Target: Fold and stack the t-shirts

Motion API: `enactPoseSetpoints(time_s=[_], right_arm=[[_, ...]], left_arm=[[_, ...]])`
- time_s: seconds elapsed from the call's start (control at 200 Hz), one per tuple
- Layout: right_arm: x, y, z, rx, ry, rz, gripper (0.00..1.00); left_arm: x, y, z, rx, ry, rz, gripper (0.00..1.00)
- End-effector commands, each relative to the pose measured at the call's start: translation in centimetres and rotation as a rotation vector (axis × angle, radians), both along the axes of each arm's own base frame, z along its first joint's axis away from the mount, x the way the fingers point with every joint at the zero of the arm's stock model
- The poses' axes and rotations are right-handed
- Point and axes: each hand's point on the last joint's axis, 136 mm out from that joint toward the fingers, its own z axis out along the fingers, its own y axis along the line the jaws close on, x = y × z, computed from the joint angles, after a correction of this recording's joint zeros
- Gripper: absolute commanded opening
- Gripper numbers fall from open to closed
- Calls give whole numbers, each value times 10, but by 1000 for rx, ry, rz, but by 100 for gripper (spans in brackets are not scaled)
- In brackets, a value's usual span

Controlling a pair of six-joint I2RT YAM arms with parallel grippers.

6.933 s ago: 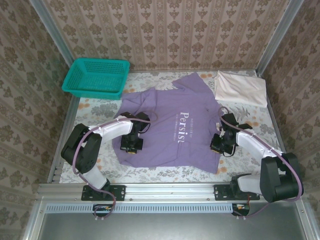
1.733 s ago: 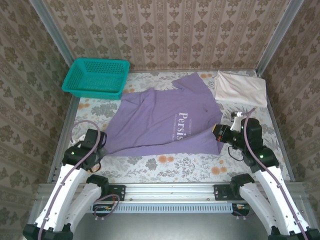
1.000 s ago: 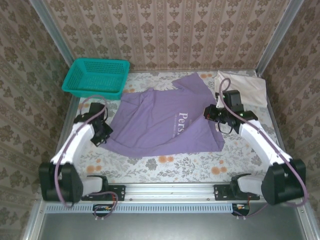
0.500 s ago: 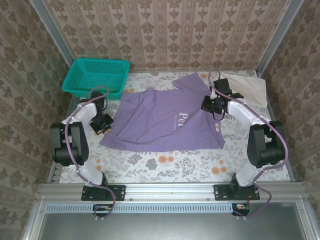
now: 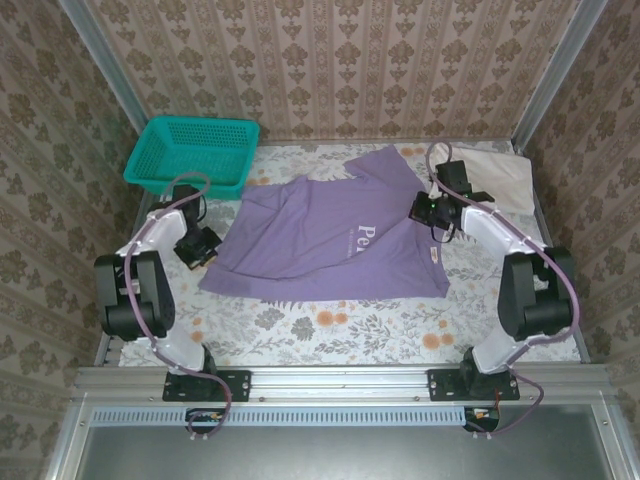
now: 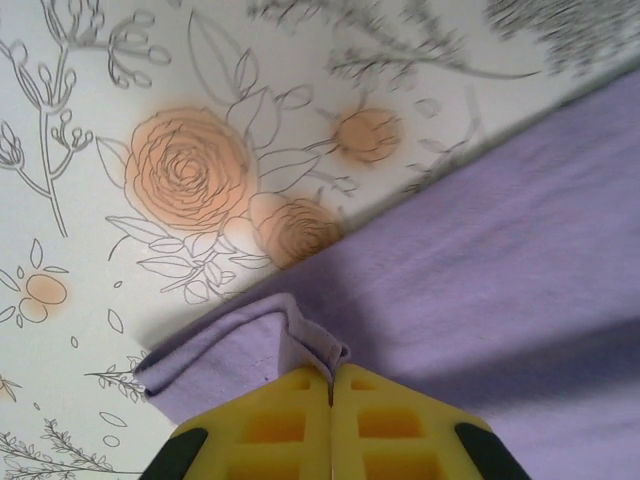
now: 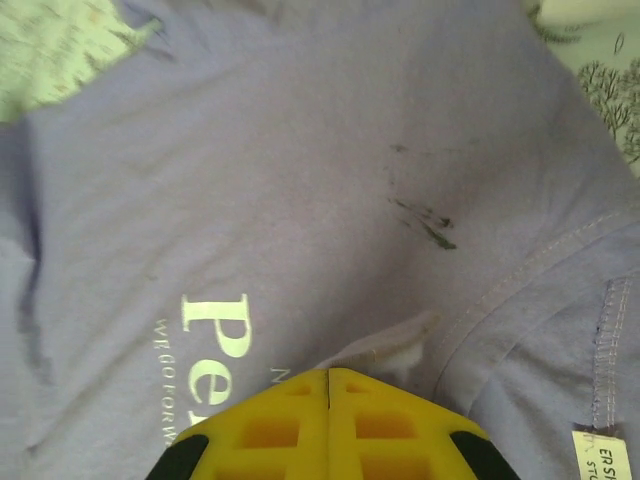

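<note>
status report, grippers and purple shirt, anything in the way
Left gripper shut on purple shirt, left edge. Right gripper shut on its right side, fold half over the lettering. White shirt far right, basket far left, neither blocking.

Left fingers (image 6: pixel 265 430) closed, right fingers (image 7: pixel 262 432) closed, arms stretched forward

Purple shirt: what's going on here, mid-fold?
Both arms are working the lavender t-shirt, spread on the floral table. The left jaws are shut on a pinch of its left edge. The right jaws are shut on a pinch of cloth beside the white chest lettering, which is partly covered. The off-white t-shirt lies folded at the far right, and a teal basket sits at the far left.
</note>
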Motion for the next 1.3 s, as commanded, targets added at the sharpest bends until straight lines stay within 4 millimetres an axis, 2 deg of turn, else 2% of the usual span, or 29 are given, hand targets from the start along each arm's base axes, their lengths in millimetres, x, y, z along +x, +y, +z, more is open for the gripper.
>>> enactPoseSetpoints(time_s=[0.0, 0.145, 0.265, 0.44, 0.51, 0.585, 0.615, 0.645, 0.705, 0.745, 0.815, 0.885, 0.965, 1.1, 1.175, 1.195, 1.295], right_arm=[[13, -1, 31, 48, -137, -15, 0], [12, -6, 19, 54, -110, -25, 0], [11, -12, 2, 60, -84, -51, 0], [8, -24, -30, 37, 34, -85, 1], [5, -29, -36, 45, 62, -107, 9], [1, -37, -40, 49, 92, -152, 32], [0, -41, -38, 56, 97, -165, 40], [-1, -44, -36, 62, 100, -174, 44], [-5, -51, -30, 57, 103, -195, 49], [-10, -56, -25, 52, 104, -210, 53], [-22, -57, -19, 66, 104, -219, 55], [-39, -47, -17, 118, 114, -196, 52], [-65, -35, -25, 170, 180, -179, 46], [-101, -15, -46, 212, 291, -146, 38], [-111, -4, -54, 210, 320, -121, 36], [-111, 0, -47, 210, 295, -107, 36], [-116, 11, -55, 187, 319, -87, 36]], left_arm=[[1, 6, 16, 21, -68, 6, 8], [-4, 13, 15, 47, -79, 44, 8], [-2, 11, 0, 27, -58, 53, 11], [16, 3, -16, -22, -19, 18, 19], [26, 2, -13, -22, -31, -3, 22], [38, 3, -4, -15, -53, -30, 26], [41, 4, 0, -4, -57, -36, 30], [44, 7, 5, 9, -62, -37, 38], [46, 14, 16, 41, -74, -39, 68], [47, 17, 24, 59, -84, -40, 72], [41, 21, 39, 88, -105, -31, 74], [29, 18, 49, 89, -135, -25, 73], [15, 0, 49, 51, -157, -65, 61], [-8, -39, 24, -6, -88, -195, 50], [-18, -48, 7, -8, -41, -230, 46], [-20, -50, 3, -9, -32, -231, 46], [-28, -54, -23, -29, 15, -227, 45]])
